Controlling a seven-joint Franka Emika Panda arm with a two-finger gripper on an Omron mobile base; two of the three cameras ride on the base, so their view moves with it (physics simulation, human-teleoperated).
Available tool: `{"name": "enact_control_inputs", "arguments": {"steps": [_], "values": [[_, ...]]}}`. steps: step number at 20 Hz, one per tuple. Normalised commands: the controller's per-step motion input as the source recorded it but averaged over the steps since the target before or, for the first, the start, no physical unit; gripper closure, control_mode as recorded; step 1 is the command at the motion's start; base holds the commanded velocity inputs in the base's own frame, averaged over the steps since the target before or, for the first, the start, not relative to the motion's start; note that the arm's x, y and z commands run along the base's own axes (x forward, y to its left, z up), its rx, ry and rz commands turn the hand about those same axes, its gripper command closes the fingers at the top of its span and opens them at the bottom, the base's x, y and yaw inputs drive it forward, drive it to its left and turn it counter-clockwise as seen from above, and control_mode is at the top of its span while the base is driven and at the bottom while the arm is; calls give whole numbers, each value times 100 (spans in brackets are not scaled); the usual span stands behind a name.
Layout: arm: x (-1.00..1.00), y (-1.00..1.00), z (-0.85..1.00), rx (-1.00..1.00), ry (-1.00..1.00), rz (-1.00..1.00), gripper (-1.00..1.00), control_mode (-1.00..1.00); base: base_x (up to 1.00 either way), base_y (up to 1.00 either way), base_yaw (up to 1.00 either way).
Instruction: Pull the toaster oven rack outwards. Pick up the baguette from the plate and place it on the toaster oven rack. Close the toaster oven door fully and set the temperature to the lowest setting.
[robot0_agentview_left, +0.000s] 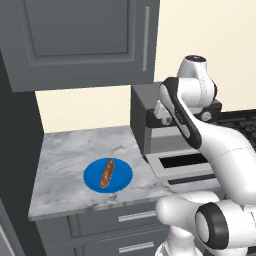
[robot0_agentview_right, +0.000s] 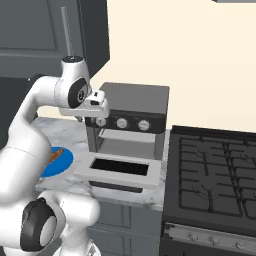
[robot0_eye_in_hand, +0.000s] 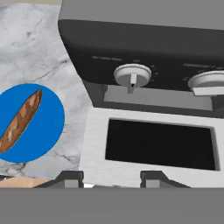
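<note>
The toaster oven (robot0_agentview_right: 131, 117) stands at the right end of the marble worktop (robot0_agentview_left: 65, 150), back against the wall and just beside the black stovetop (robot0_agentview_right: 215, 175). Its door (robot0_agentview_right: 120, 170) is folded down flat, window up, and its front edge reaches the worktop's front edge. Inside the open mouth the rack (robot0_agentview_right: 127, 135) sits pushed in – its front edge lies behind the door hinge line. Three round knobs (robot0_eye_in_hand: 132, 75) run along the panel above the opening.

The plate (robot0_agentview_left: 108, 175) lies left of the door, near the front edge of the worktop and apart from the door's left edge. The baguette (robot0_agentview_left: 107, 173) rests on it, inside the rim, pointing from front to back at a slight slant. Bare marble extends behind and left of the plate to the tall cabinet side.

The gripper (robot0_eye_in_hand: 111, 177) hangs above the lowered door in front of the knob panel – jaws parted about halfway, holding nothing, with the fingertips (robot0_eye_in_hand: 70, 178) clear of the door surface.
</note>
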Motion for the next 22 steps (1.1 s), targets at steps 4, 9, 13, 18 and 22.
{"name": "enact_control_inputs", "arguments": {"steps": [4,9,13,18,22], "values": [[-4,0,0,0,0,0,-100,-100,0,0,0],[-17,-6,0,0,-1,0,-100,-100,0,0,0],[-28,-17,0,0,-6,0,-100,-100,0,0,0],[-20,-33,-13,0,-4,-1,-100,-100,0,0,0],[-14,-35,-25,1,-9,0,-100,-100,0,0,0]]}}
